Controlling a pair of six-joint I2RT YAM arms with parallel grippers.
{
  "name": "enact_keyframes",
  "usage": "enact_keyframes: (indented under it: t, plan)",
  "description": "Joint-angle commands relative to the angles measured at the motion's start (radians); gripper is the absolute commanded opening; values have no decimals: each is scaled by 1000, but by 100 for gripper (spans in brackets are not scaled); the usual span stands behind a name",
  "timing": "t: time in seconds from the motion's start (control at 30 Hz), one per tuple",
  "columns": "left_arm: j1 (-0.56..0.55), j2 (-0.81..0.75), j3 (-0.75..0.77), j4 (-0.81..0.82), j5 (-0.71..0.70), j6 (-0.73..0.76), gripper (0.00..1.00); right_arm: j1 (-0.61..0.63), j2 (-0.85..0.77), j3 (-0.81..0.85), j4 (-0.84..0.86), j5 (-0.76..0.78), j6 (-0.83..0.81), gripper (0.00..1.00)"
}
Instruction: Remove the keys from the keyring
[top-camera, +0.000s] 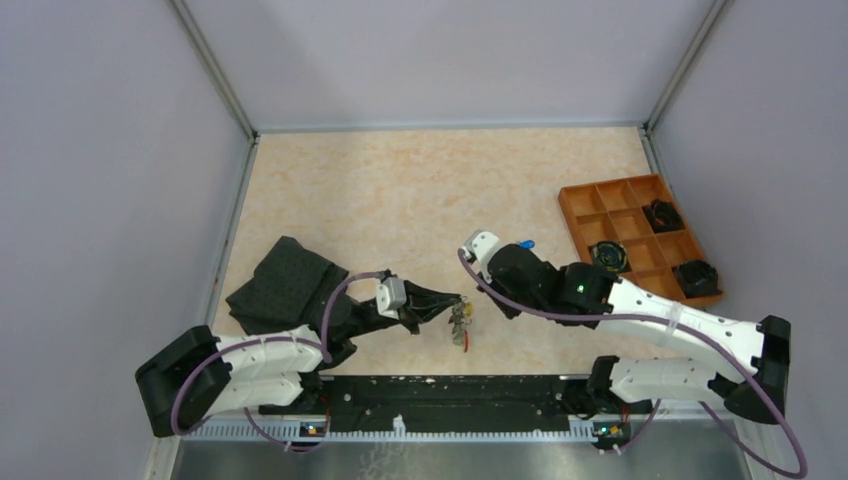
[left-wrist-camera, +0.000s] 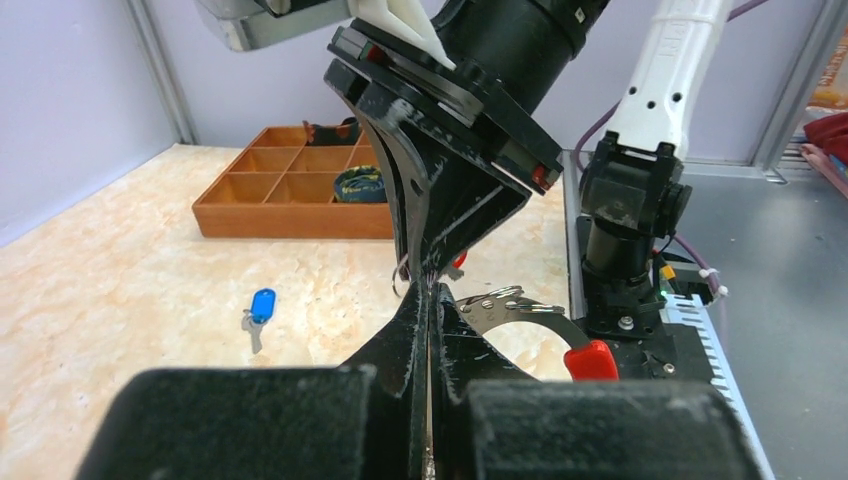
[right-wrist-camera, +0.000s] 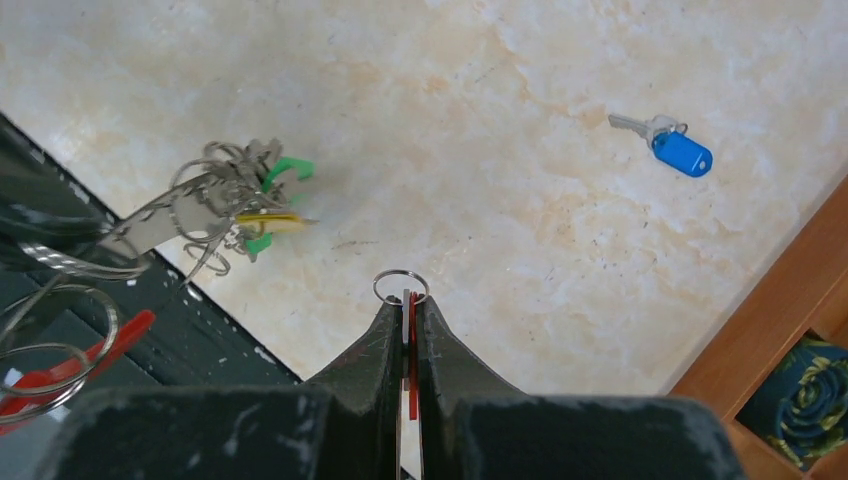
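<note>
The left claw (left-wrist-camera: 428, 296) is pressed fully together. Its tips meet the grey metal of the keyring (left-wrist-camera: 532, 319), which curves away from them to a red sleeve (left-wrist-camera: 591, 360). It appears clamped on that metal, though the exact spot of the grip is hidden.

The right claw (right-wrist-camera: 405, 300) is also closed. It pinches a thin red key (right-wrist-camera: 411, 345) between its fingers, and one small ring (right-wrist-camera: 401, 274) sticks out past the tips. In the left wrist view the two claws come tip to tip.

The keyring hangs well left of the tray (top-camera: 568, 210), toward the table's near edge. The bunch of keys (right-wrist-camera: 235, 205) dangles from it, a tangle of small rings and blades. Two green heads (right-wrist-camera: 290, 168) (right-wrist-camera: 258, 243) and one yellow piece (right-wrist-camera: 270, 220) can be counted there; the rest are too tangled to number.

One blue key (right-wrist-camera: 682, 153) lies loose and flat on the table (top-camera: 420, 200), just left of the tray and touching neither claw.

There is one orange tray, with twelve compartments. Three of them each hold one black coil (top-camera: 660, 215) (top-camera: 610, 257) (top-camera: 697, 277).

One black cloth (top-camera: 285, 285) lies crumpled far left of the tray, beside the left arm.
</note>
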Motion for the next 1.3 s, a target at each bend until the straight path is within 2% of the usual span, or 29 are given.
enact_keyframes:
  t: [0.0, 0.17, 0.3, 0.5, 0.7, 0.87, 1.07, 1.27]
  plan:
    - [29, -33, 1, 55, -53, -31, 0, -91, -27, -33, 92, 0, 96, 0]
    - [137, -60, 20, -36, -41, -134, 0, -248, -22, -114, 212, -54, 185, 0]
    - [203, -79, 70, -178, -33, -176, 0, -356, -30, -213, 398, -94, 271, 0]
    - [225, -71, 157, -385, -107, -267, 0, -418, 66, -323, 636, 156, 484, 0]
    - [238, -29, 203, -475, -106, -351, 0, -515, 222, -337, 692, 209, 623, 0]
    - [242, -41, 219, -526, -122, -368, 0, -540, 259, -381, 747, 210, 631, 0]
    - [243, -64, 249, -617, -185, -356, 0, -548, 250, -412, 821, 170, 605, 13]
    - [246, -102, 237, -661, -235, -347, 0, -549, 229, -378, 805, 148, 576, 23]
